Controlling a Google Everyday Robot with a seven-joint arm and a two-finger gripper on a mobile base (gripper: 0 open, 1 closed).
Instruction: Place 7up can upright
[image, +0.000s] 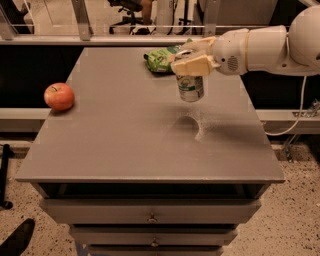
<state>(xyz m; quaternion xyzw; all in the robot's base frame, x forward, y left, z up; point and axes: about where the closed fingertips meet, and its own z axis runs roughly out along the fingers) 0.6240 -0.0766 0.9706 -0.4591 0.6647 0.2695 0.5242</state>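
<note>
Only one camera view here, looking down at the grey table (125, 145) from the front, so here's what's in it. The white arm (260, 47) comes in from the right side and its gripper (190, 56) sits over the back-right part of the tabletop. The beige fingers (194, 65) are closed in on the upper end of the 7up can (190, 86), one on the near side and one on the far side, so it's got a proper hold on it. The can hangs upright below the fingers, top end up in the grip, green lettering facing the camera. It looks clear of the surface, not touching it: its shadow (187, 125) falls on the tabletop a bit nearer the camera, apart from the can's bottom edge. Just behind the gripper, at the back edge of the table, there's a green snack bag (161, 59) lying flat, partly hidden by the fingers. Way over on the left edge is a red apple (59, 96), well apart from everything else. Under the tabletop you can see drawers (150, 212) with small knobs. On the floor at bottom left there's a dark shoe (17, 237), and a light cable (295, 120) hangs down at the right side.
</note>
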